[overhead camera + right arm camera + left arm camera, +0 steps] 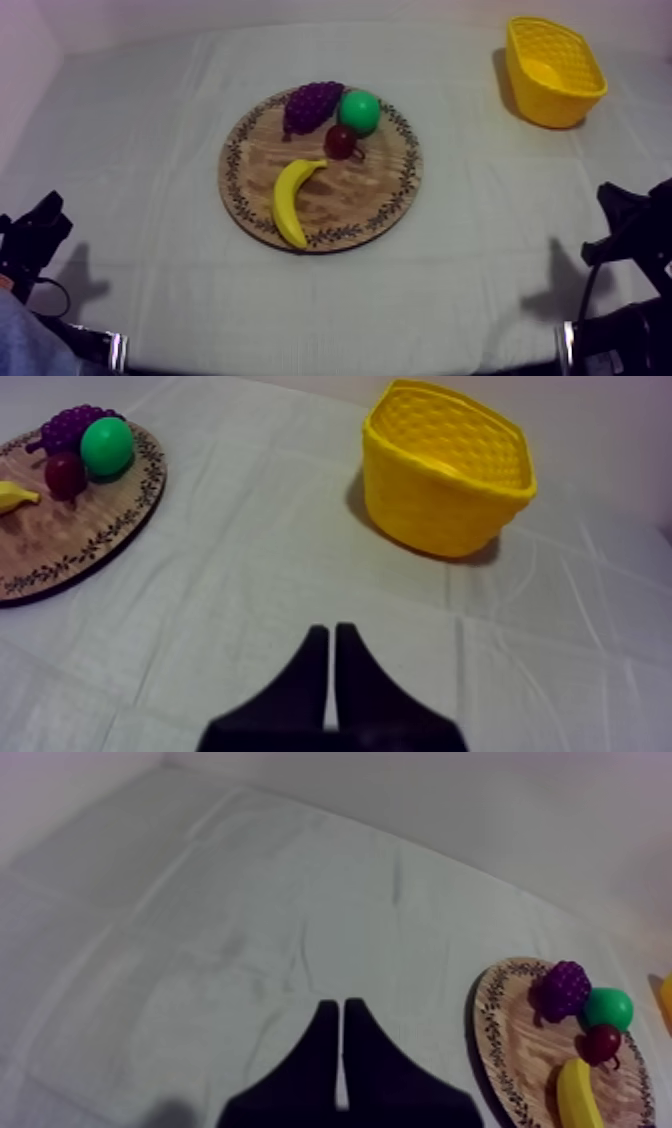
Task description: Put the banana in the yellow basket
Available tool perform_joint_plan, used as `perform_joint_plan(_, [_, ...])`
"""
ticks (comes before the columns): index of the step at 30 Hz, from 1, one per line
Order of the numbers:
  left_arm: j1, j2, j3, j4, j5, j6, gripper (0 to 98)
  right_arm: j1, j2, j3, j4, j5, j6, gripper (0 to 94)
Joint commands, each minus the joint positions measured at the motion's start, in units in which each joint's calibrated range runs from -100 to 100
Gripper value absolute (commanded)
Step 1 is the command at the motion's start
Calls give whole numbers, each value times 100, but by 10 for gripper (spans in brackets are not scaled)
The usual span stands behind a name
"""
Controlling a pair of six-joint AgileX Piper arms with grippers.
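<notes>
Top view. A round board [350, 195] with a patterned rim lies mid-table on a grey-white cloth [150, 130]. Banana [288, 205]: on the board's near left part, curved, one end over the rim pattern, the other towards the small red fruit [341, 142]. Grapes [312, 105] and a round green fruit [359, 111]: side by side at the far edge, the red fruit just in front of them. Basket [545, 100]: upright, far right, well apart from the board. Left arm [35, 240] and right arm [630, 230]: low at either side.

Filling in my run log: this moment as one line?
phase: pick not begun | yellow toy banana: lying on round wooden board | yellow basket: right of board, apart | left gripper: shut, empty | right gripper: shut, empty
</notes>
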State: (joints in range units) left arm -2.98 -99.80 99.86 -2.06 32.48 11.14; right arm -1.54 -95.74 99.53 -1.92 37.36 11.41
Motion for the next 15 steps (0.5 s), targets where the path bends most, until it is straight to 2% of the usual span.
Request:
perform_joint_plan(1, [-3,-3,3,-1,2,2,1,1,-1,2,-1,-3,-1,2])
perform_joint_plan(15, [-3,-3,3,-1,2,2,1,1,-1,2,4,24,-91,2])
